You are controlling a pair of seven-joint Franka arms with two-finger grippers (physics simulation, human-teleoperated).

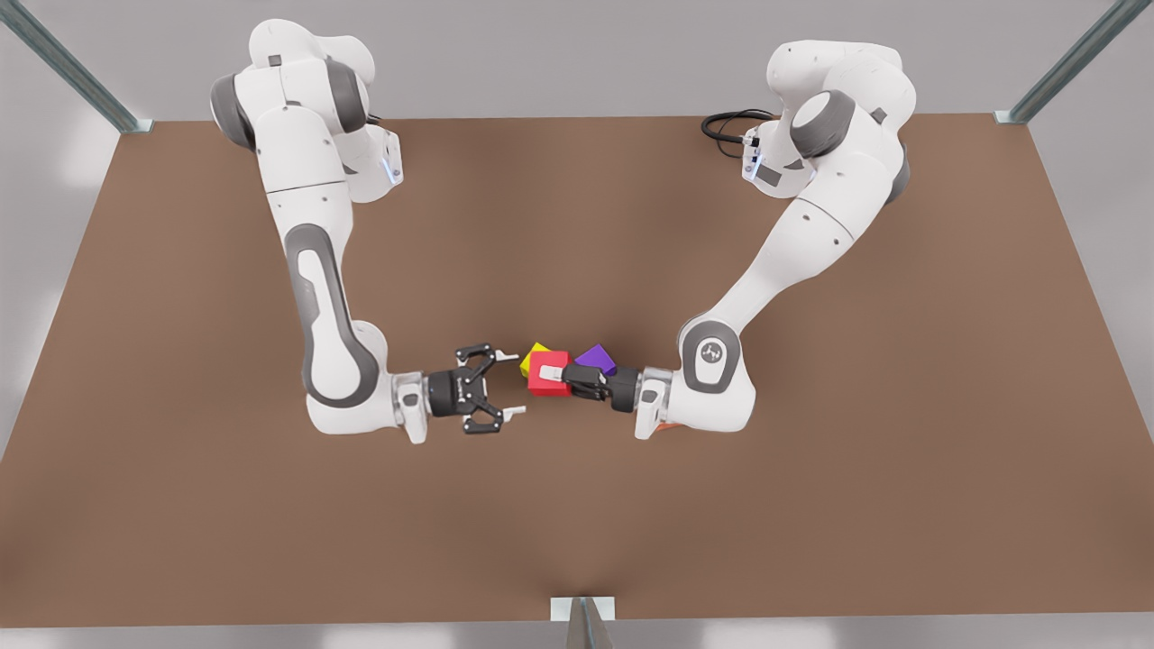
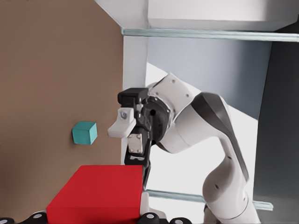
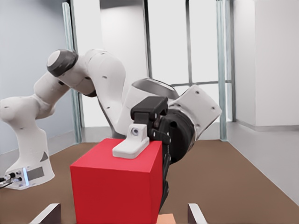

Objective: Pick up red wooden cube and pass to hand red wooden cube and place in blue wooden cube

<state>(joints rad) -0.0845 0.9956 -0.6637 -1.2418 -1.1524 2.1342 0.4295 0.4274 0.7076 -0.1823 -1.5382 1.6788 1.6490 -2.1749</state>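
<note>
The red wooden cube (image 1: pixel 544 386) hangs above the middle of the table, with my left gripper (image 1: pixel 550 373) shut on it; that gripper reaches in from the front view's right. One white finger pad (image 3: pixel 131 144) lies across the cube's face. My right gripper (image 1: pixel 508 383), on the arm at the front view's left, stands open just short of the red cube (image 3: pixel 117 186), its fingertips apart on either side. The blue wooden cube (image 2: pixel 84 133), teal in colour, rests alone on the brown table in the left wrist view.
A yellow cube (image 1: pixel 535 358) and a purple cube (image 1: pixel 597 359) lie on the table (image 1: pixel 811 505) just behind the held cube. A sliver of a salmon cube (image 1: pixel 663 429) peeks out under the left arm's wrist. A black cable (image 1: pixel 726 124) lies at the far edge.
</note>
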